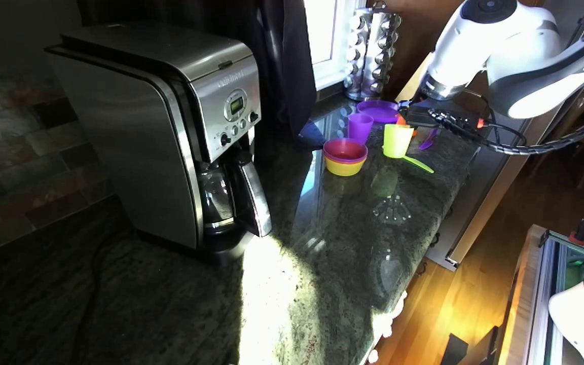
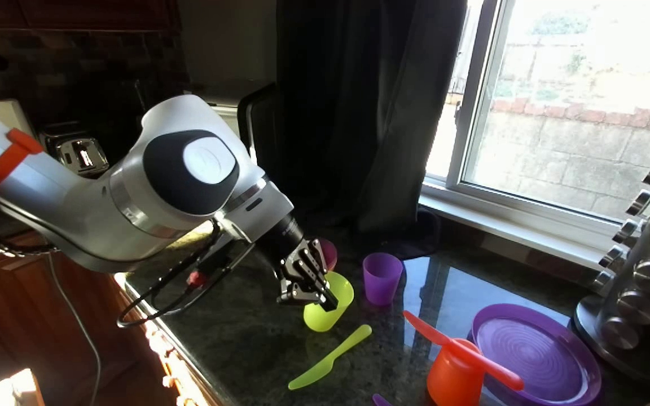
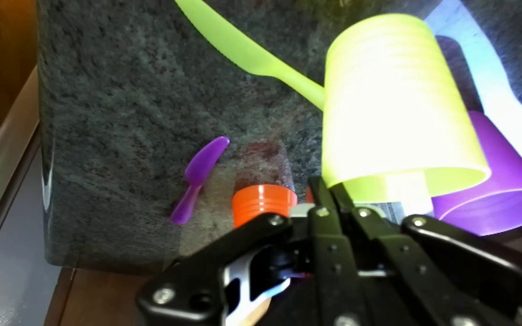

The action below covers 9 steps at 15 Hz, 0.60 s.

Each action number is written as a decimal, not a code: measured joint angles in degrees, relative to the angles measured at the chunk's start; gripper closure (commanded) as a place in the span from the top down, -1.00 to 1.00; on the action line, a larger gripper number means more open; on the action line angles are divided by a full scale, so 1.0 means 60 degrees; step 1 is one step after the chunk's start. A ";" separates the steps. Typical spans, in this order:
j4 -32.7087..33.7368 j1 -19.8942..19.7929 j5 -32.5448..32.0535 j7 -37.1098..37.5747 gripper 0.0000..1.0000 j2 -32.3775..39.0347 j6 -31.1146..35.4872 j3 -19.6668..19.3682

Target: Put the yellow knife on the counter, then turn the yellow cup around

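The yellow cup (image 1: 397,142) is tilted above or on the counter (image 1: 342,243); I cannot tell whether its base touches. It also shows in an exterior view (image 2: 318,320) and large in the wrist view (image 3: 392,104). My gripper (image 3: 330,186) is shut on the cup's rim, the wall pinched between its fingertips; the fingers (image 2: 329,303) reach inside the mouth in an exterior view. The yellow knife (image 2: 330,360) lies flat on the counter beside the cup, apart from the gripper. It also shows in an exterior view (image 1: 418,164) and, partly behind the cup, in the wrist view (image 3: 249,56).
A purple cup (image 2: 381,279) and a stack of bowls (image 1: 345,162) stand near the yellow cup. An orange cup (image 2: 453,378) bears an orange knife (image 2: 491,369). Purple plates (image 2: 528,352), a purple knife (image 3: 200,170), a spice rack (image 1: 371,56) and a coffee maker (image 1: 170,137) stand around.
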 measured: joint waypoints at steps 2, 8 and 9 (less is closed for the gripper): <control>0.0014 -0.0052 -0.0361 0.0600 -0.98 0.0050 -0.0285 0.0151; 0.0115 -0.0062 -0.0839 0.1632 0.14 0.0365 -0.0890 0.0396; 0.0123 -0.0061 -0.0844 0.1707 0.32 0.0408 -0.0900 0.0405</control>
